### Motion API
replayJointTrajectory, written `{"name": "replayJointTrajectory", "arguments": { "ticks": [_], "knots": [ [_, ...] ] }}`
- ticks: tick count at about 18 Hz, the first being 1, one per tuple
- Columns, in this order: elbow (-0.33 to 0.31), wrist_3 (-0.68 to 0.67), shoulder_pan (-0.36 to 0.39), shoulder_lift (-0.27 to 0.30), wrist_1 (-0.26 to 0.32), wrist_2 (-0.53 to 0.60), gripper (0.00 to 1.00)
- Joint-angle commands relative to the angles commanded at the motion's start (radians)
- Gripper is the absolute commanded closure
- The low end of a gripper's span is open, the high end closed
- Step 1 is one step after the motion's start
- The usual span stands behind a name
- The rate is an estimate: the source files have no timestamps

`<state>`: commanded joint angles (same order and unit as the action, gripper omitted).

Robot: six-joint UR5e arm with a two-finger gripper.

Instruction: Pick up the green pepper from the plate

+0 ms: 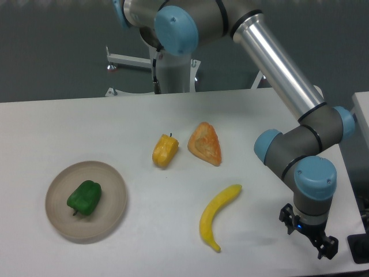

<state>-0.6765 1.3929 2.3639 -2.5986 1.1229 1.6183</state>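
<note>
The arm [282, 69] is reaching from the upper left down toward the lower right, its wrist bending downward. The end effector [308, 235] is pointing downward at the lower right, its two fingers standing apart and gripping nothing.

Lab: UR5e arm [288, 75], white table [173, 242].

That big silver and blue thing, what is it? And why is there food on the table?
It's a robot arm, seen by one camera looking down at a white table. At its end is a small black gripper with two fingers, near the table's right edge, holding nothing. It's open. On the table lie a green pepper on a tan plate, a yellow pepper, an orange wedge-shaped piece and a banana.
</note>
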Motion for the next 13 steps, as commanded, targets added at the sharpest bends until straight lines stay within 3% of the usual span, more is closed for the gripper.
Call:
{"name": "replayJointTrajectory", "arguments": {
  "ticks": [13],
  "knots": [
    [-0.014,-0.015,-0.008,0.026,0.002,-0.009,0.0]
  ]
}}
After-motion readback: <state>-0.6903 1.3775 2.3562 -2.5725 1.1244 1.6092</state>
